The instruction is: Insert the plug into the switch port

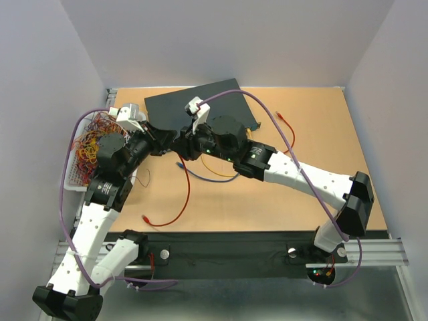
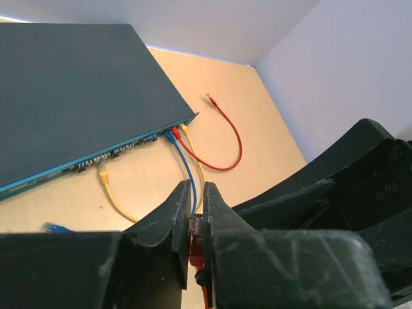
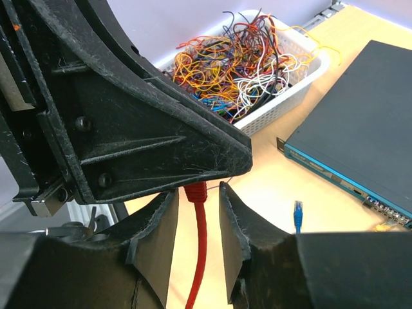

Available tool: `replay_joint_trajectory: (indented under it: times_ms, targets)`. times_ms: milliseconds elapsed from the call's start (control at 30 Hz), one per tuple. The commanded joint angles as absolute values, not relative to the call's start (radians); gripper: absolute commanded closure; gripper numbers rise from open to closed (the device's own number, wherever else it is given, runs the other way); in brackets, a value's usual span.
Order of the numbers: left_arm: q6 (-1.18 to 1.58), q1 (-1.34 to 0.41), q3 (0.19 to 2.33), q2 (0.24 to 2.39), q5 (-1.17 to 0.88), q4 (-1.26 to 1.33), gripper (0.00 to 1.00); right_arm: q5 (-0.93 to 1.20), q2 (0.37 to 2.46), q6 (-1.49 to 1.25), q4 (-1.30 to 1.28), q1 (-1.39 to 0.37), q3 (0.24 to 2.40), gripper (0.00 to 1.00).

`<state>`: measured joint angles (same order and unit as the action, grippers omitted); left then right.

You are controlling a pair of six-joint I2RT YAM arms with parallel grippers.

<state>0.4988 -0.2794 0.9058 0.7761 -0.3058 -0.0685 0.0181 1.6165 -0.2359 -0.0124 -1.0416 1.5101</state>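
Flat dark blue-grey metal switch point(image 2: 71, 84) ahead of left gripper point(image 2: 197, 193), well apart, jaws pinching small red plastic plug point(image 2: 196, 235), right gripper point(image 3: 196, 201) part-spread astride thin red cable point(image 3: 196, 270).

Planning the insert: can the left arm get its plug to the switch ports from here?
Not freely: the right gripper is in the way, close against the left gripper's red plug, its jaws astride the cable.

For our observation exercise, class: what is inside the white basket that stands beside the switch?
A tangled heap of thin cables in orange, red, yellow, white and blue fills the white basket and rises above its rim. The basket's floor, and anything under the heap, is covered.
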Motion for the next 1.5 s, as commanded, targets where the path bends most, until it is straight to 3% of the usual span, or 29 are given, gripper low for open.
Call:
replay_joint_trajectory:
  times_ms: [0, 500, 633, 767, 833, 967, 1000, 1167, 1467]
  targets:
    - [0.499, -0.279, 0.914, 0.769, -0.311, -0.012, 1.0, 0.026, 1.62, -0.241, 0.029, -1.048, 1.566, 0.64]
    - [0.502, -0.279, 0.914, 0.769, -0.31, -0.012, 1.0, 0.028, 1.634, -0.256, 0.029, -1.048, 1.559, 0.73]
    - [0.5, -0.278, 0.913, 0.769, -0.31, -0.012, 1.0, 0.018, 1.634, -0.259, 0.031, -1.046, 1.554, 0.83]
    - [0.497, -0.279, 0.91, 0.769, -0.308, -0.011, 1.0, 0.006, 1.625, -0.259, 0.031, -1.048, 1.548, 1.0]
    - [0.495, -0.278, 0.908, 0.772, -0.307, -0.014, 1.0, -0.006, 1.623, -0.258, 0.031, -1.048, 1.545, 1.0]
    - [0.486, -0.278, 0.91, 0.773, -0.299, -0.026, 0.71, -0.052, 1.611, -0.267, 0.031, -1.048, 1.514, 1.0]
    - [0.48, -0.279, 0.911, 0.773, -0.285, -0.032, 0.57, -0.06, 1.603, -0.268, 0.031, -1.048, 1.505, 0.99]
    - [0.425, -0.278, 0.936, 0.775, -0.206, -0.089, 0.3, -0.095, 1.582, -0.294, 0.029, -1.042, 1.428, 1.0]
    - [0.281, -0.27, 0.988, 0.772, -0.02, -0.184, 0.19, -0.029, 1.63, -0.408, 0.029, -0.991, 1.315, 1.0]
